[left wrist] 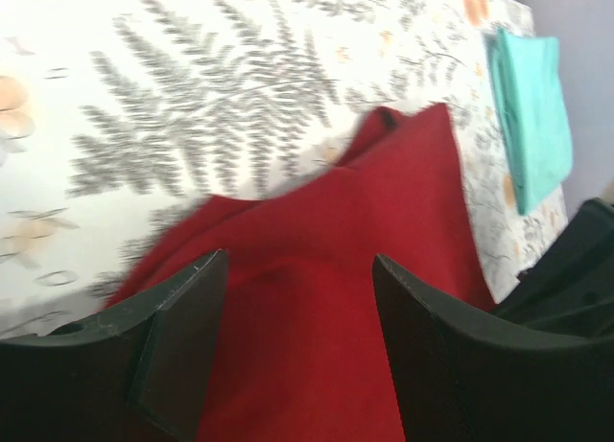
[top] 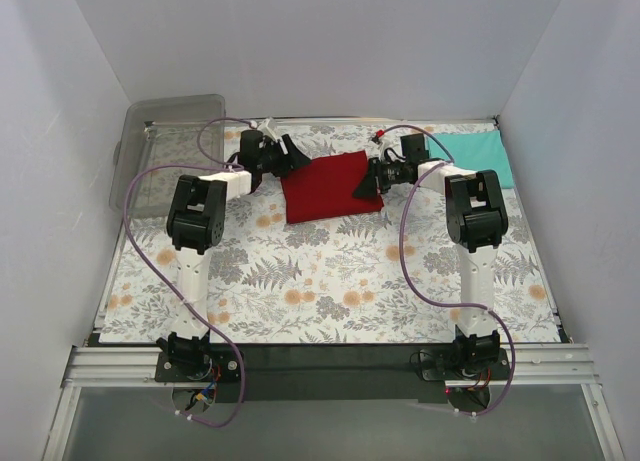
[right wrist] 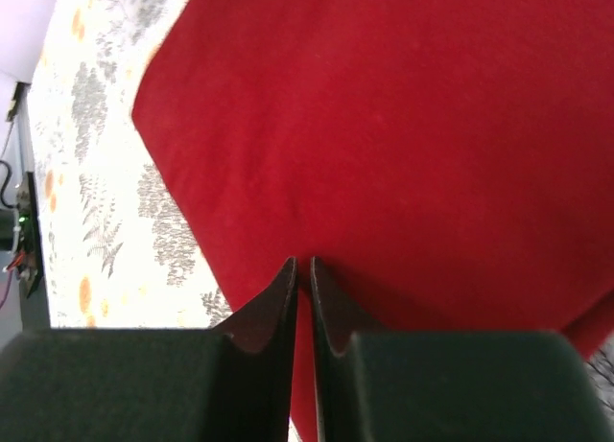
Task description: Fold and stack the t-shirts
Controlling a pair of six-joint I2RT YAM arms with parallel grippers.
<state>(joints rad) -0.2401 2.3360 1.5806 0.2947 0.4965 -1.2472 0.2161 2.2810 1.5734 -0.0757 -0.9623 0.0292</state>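
The deep red t-shirt (top: 330,186) lies folded in a rough square at the back middle of the floral cloth. My left gripper (top: 292,157) is open at its left edge, with the red cloth (left wrist: 317,298) showing between the jaws. My right gripper (top: 362,184) is at the shirt's right edge; in the right wrist view its jaws (right wrist: 302,269) are nearly closed on a fold of the red shirt (right wrist: 403,126). The teal t-shirt (top: 478,153) lies folded at the back right; it also shows in the left wrist view (left wrist: 532,106).
A clear plastic bin (top: 165,141) stands at the back left corner. White walls close in the back and both sides. The floral tablecloth (top: 330,281) covers the table in front of the arms.
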